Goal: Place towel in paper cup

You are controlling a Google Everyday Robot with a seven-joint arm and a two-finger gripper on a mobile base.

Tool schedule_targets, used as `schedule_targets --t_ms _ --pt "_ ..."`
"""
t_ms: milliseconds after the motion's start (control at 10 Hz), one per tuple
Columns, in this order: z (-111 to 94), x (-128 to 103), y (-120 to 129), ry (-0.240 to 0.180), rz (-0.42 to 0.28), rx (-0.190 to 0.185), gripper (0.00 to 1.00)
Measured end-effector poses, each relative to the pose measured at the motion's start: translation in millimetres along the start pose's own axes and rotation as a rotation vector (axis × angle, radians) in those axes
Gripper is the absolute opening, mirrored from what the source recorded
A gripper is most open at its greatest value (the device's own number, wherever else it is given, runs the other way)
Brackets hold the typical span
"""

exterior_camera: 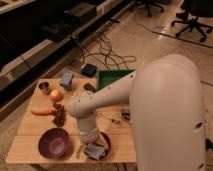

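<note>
At the near edge of my wooden table [30,145], the towel [95,150] lies as a small, crumpled, grey-blue wad, soft-folded and darker in its creases. It rests inside the front of a round, dark red dish [106,140]. The gripper [85,143] points down over the table, close above the towel. From my feed I cannot tell whether it is released, clenched, or has hold of the cloth. The smooth white arm [107,95] sweeps in from the right, and its bulky rounded shell [167,115] fills that side of the view.

A small, dark cup [44,88] stands at the far left corner, well apart from the towel; I cannot tell its material. Beside it sits a glossy orange fruit [56,95]. Nearer to me lie a tapered carrot [41,112] and a knobbly cluster of dark grapes [60,116]. A wide, matte purple bowl [54,143] sits at the front left, just beside the gripper. At the far edge are a boxy blue-grey object [66,80] and a shallow green tray [114,78]. Black cables [107,52] loop across the speckled floor [150,45] beyond the table.
</note>
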Motion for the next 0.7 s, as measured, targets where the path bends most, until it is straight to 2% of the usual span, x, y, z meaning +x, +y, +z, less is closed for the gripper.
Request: schedule_targets --t_ms 300,400,700 --pt "-4 -12 -4 -0.006 -0.019 -0.001 0.8" --pt "-5 -15 -3 -0.006 -0.027 0.002 0.76" --pt "-5 -22 1 -0.001 -0.048 -0.01 0.48"
